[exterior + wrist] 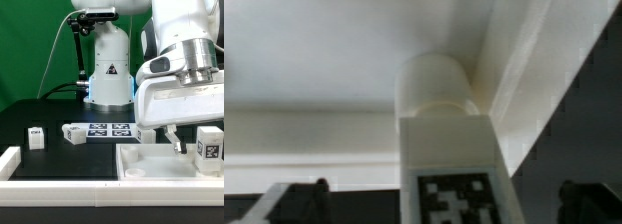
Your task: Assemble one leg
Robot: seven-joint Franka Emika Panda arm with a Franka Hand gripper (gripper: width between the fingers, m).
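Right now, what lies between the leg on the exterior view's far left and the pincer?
The marker board lies between that leg and the pincer; the exterior view shows it.

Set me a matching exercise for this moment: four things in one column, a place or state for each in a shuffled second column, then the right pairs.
Things
1. small white plastic block-shaped leg with a square tag
2. thin flat white marker board
3. large white moulded tray-like piece
4. hand

Place or state
A. open, fingers either side of another leg, not touching it
B. standing apart on the black table, exterior view's left
C. exterior view's right, below the hand
D. lying flat before the white robot base

Pairs: 1-B, 2-D, 3-C, 4-A
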